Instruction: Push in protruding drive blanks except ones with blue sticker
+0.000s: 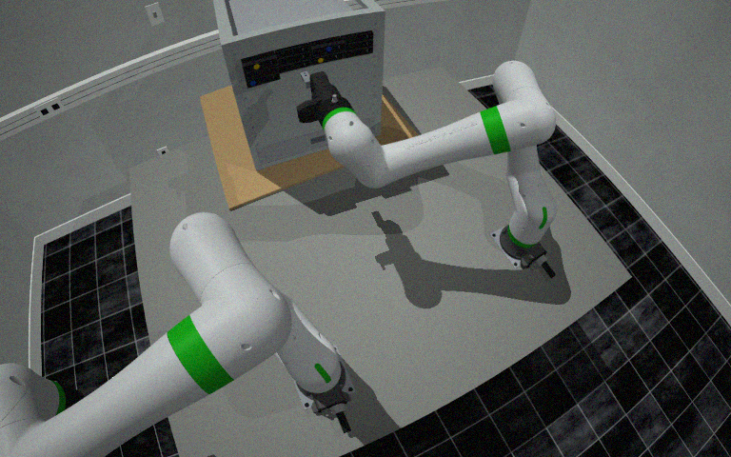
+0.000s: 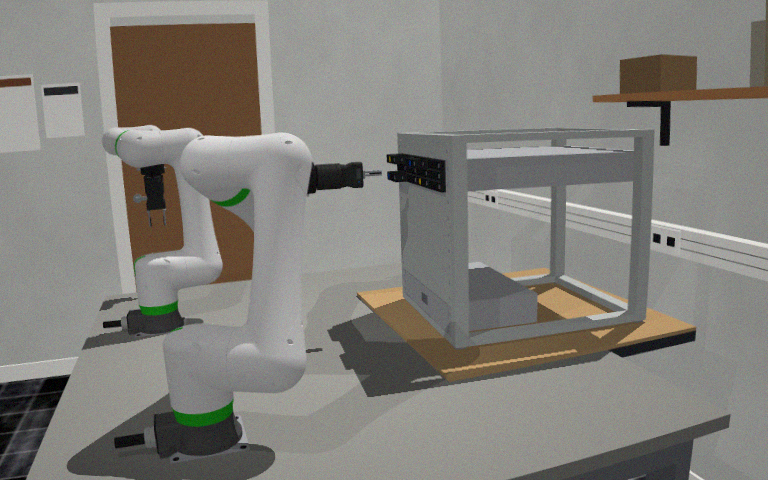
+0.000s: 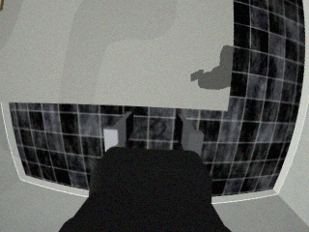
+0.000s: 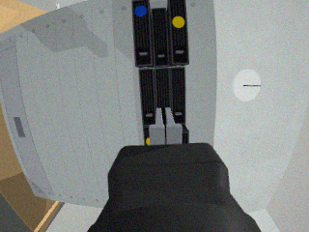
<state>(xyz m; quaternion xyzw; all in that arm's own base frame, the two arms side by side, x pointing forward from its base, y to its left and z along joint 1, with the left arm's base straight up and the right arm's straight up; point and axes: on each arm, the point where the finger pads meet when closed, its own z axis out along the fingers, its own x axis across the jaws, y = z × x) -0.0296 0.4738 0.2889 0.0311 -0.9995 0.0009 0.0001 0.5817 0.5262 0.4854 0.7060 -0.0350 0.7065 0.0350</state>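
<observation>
The grey rack [image 1: 256, 118] [image 2: 424, 243] [image 4: 87, 126] stands upright, with black drive blanks across its upper front. At the far-left end, a yellow-stickered blank [image 1: 264, 68] [image 2: 395, 160] [image 4: 179, 41] in the top row and a blue-stickered blank [image 1: 264, 80] [image 2: 397, 177] [image 4: 142, 36] in the bottom row stick out. The blank between them [image 4: 159, 36] sits deeper. My right gripper [image 1: 304, 75] [image 2: 380, 172] [image 4: 163, 116] is shut and empty, its tips just short of the blanks; it hides part of the bank. My left gripper [image 2: 158, 224] [image 3: 154, 122] is open and empty, far from the rack.
The rack stands on a wooden board [image 1: 215, 145] [image 2: 668, 328] on the grey table [image 1: 323, 280] [image 2: 339, 418]. Another blue sticker [image 1: 328, 49] [image 2: 409, 162] and yellow sticker [image 1: 320, 60] [image 2: 419, 181] mark blanks farther right. A wall shelf [image 2: 707, 95] is behind the rack.
</observation>
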